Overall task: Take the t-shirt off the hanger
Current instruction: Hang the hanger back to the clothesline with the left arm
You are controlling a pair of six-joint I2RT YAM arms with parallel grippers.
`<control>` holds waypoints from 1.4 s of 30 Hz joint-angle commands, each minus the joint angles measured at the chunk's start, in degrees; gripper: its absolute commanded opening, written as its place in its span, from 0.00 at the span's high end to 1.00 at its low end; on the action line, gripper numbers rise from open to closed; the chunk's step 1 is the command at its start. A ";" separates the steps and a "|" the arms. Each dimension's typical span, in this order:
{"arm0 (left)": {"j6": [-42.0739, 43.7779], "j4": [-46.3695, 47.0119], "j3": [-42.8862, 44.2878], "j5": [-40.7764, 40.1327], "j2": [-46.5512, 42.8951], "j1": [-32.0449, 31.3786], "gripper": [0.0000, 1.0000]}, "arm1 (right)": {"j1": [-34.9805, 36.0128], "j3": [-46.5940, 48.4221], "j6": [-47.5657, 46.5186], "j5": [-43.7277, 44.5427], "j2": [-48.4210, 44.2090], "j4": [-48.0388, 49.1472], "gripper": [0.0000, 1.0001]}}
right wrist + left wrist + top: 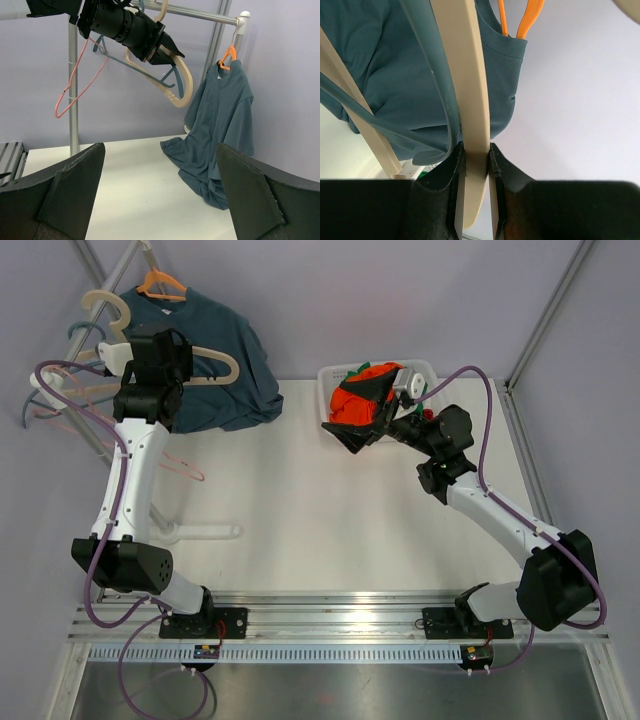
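Nearest, both arms rise from their bases on a metal rail [340, 597] at the edge of the white table [300, 510]. On the left stands the rack's white foot [205, 532], with a thin pink hanger [190, 472] hanging by the rack's post.

Further in, the right arm stretches forward and inward. The right gripper [160, 147] has its jaws spread wide and holds nothing, and it hovers at a white basket [425, 368] of orange and green clothes [350, 400].

The left arm reaches up and back to the rack. There the left gripper [476, 160] pinches a cream hanger [465, 75] between narrow jaws, and a teal hanger [435, 75] lies against it.

Farthest back, the teal t-shirt [225, 350] hangs on an orange hanger [160, 285] from the rack bar [200, 14]. Its hem is pooled on the table, just behind the cream hanger.
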 commanded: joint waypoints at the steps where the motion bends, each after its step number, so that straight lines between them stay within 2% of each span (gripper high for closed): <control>1: -3.33 -0.08 0.07 -0.76 -1.53 1.60 1.00 | -0.45 0.44 -0.84 -0.53 -1.86 1.47 0.01; 9: -4.82 -2.98 4.55 3.28 0.05 2.65 1.00 | -0.45 0.44 -0.84 -0.53 -1.86 1.47 0.00; 14: -6.84 -3.42 3.94 6.79 0.41 3.44 1.00 | -0.45 0.44 -0.66 -0.53 -1.95 1.73 0.01; 22: -7.02 -3.07 2.18 7.24 0.41 3.44 1.00 | -0.45 0.44 -0.40 -0.62 -1.51 2.26 0.00; 28: -6.14 0.88 -1.69 4.86 -2.05 3.44 1.00 | -0.45 0.52 -0.49 -0.71 -1.42 2.26 0.01; 34: -4.56 2.55 -2.13 4.34 -3.37 3.36 0.86 | -0.45 0.52 -0.31 -0.97 -1.42 2.26 0.01; 35: -4.38 2.73 -2.13 4.51 -3.37 3.44 0.80 | -0.45 0.52 -0.23 -0.97 -1.42 2.17 0.01; 41: -3.15 5.63 -3.88 5.13 -4.69 3.36 0.66 | -0.45 0.17 -0.49 -0.97 -1.86 2.00 0.00; 42: -3.06 7.37 -4.58 5.13 -5.04 3.35 0.60 | -0.45 0.09 -0.49 -0.97 -2.04 2.00 0.01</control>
